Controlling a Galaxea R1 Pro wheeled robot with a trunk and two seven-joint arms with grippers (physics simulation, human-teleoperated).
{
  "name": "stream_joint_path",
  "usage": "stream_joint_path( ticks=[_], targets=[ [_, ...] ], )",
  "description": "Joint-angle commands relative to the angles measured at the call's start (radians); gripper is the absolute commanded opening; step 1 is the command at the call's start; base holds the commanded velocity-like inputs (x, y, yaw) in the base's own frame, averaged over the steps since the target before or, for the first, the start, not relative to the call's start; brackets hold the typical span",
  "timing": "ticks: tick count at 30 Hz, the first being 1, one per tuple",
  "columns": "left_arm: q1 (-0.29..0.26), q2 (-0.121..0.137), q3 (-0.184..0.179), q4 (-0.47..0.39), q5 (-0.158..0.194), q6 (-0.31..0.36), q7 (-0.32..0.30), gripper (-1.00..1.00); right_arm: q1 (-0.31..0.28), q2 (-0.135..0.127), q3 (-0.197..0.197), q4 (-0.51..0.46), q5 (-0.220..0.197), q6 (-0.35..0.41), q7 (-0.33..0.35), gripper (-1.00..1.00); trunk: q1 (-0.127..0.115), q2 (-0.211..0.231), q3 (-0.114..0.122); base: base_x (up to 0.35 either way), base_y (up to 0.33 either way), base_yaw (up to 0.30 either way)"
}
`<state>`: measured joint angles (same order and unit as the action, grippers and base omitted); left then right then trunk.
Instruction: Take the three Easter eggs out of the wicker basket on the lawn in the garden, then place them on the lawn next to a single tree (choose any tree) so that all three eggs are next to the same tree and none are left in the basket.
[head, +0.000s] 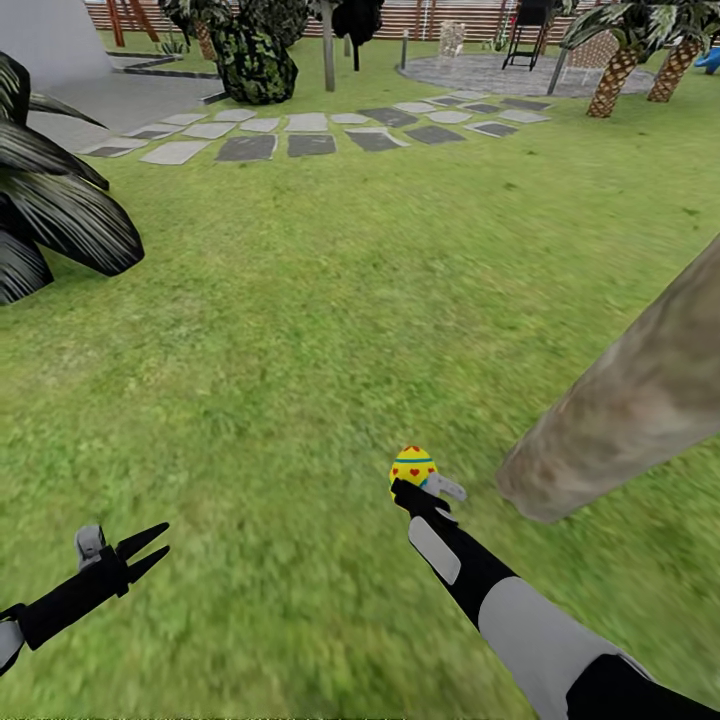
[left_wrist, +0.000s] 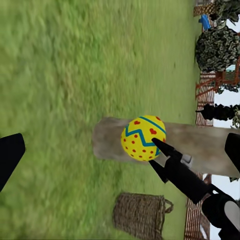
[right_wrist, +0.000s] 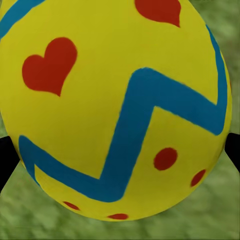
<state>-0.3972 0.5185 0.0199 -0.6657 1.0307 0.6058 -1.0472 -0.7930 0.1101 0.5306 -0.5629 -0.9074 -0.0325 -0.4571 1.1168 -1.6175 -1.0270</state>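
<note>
So the right gripper (head: 418, 490) was clamped on one Easter egg (head: 412, 466), a finger hugging each side of it; in the right wrist view the egg (right_wrist: 115, 107) sat dead centre with grass beneath it, so the hold looked square. The left gripper (head: 150, 550) was off to the other side, well apart, fingers spread with nothing between them. Just beyond the held egg, on the outer side of the right gripper, was the base of the tree (head: 560, 480), close but not touching; the lawn (head: 300, 350) between them was bare. From the left wrist view the wicker basket (left_wrist: 140, 215) sat near the trunk, out past the right gripper; couldn't tell if eggs were left in it.

My take: lower it slowly till it's on the grass beside the trunk, then let go; an egg dropped from height would probably roll. Farther off were the stone path (head: 300, 135) and fence (head: 460, 20).
</note>
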Motion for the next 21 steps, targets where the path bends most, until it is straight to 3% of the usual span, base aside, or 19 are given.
stream_joint_path(
  ticks=[1,8,13,21],
  targets=[
    [0.0,0.0,0.0,0.0,0.0,0.0,0.0,1.0,0.0,0.0,-0.001,0.0,-0.003,-0.003,0.0,-1.0,0.004,-0.007,-0.005,0.0,0.0,0.078],
    [0.0,-0.001,0.0,0.0,0.0,0.0,-0.001,1.0,0.001,-0.01,-0.003,0.001,-0.006,-0.004,0.003,-1.0,0.031,-0.056,-0.038,0.0,0.0,0.097],
    [0.0,-0.003,0.0,-0.002,0.0,0.0,-0.002,1.0,0.001,-0.012,-0.039,0.037,-0.008,-0.027,0.003,-1.0,0.05,-0.091,-0.062,0.0,0.0,0.103],
    [0.0,-0.006,0.0,-0.002,0.0,0.0,-0.001,1.0,0.001,-0.012,-0.038,0.038,-0.004,0.006,0.006,-1.0,0.081,-0.147,-0.1,0.0,0.0,0.107]
  ],
)
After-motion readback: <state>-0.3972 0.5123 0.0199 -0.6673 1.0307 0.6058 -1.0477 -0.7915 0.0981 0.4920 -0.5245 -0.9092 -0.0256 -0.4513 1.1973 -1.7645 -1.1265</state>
